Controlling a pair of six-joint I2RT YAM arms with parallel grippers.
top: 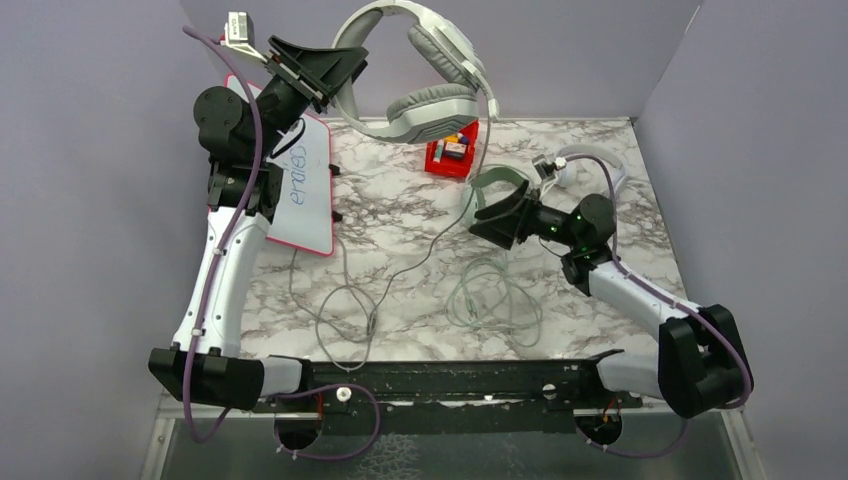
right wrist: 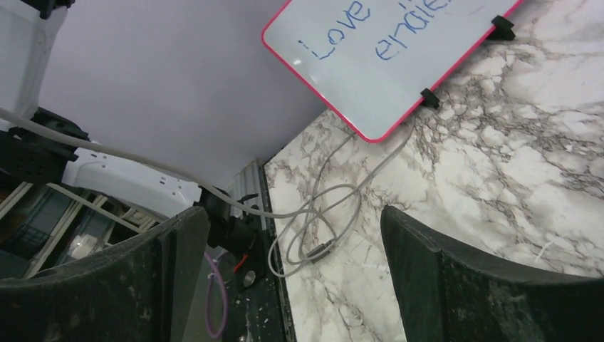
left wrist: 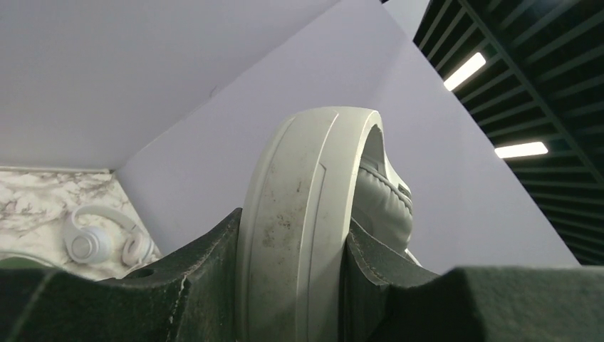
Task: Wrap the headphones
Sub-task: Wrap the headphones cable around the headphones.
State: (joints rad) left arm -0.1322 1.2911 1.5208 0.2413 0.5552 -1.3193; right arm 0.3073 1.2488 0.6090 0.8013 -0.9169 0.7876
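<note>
My left gripper (top: 345, 72) is raised at the back left and shut on the headband of the grey-white headset (top: 430, 70), holding it in the air. In the left wrist view the headband (left wrist: 306, 214) is clamped between both fingers. Its long grey cable (top: 455, 215) hangs to the table and loops near the front (right wrist: 313, 228). My right gripper (top: 485, 215) is open and empty, well above the mint-green headset (top: 490, 178), whose cable (top: 495, 295) lies coiled in front. The small white headset (top: 590, 165) lies at the back right and also shows in the left wrist view (left wrist: 100, 239).
A pink-framed whiteboard (top: 305, 190) with blue writing lies at the left, under my left arm; it also shows in the right wrist view (right wrist: 392, 50). A red box (top: 452, 152) of small items sits at the back middle. Grey walls close the back and sides.
</note>
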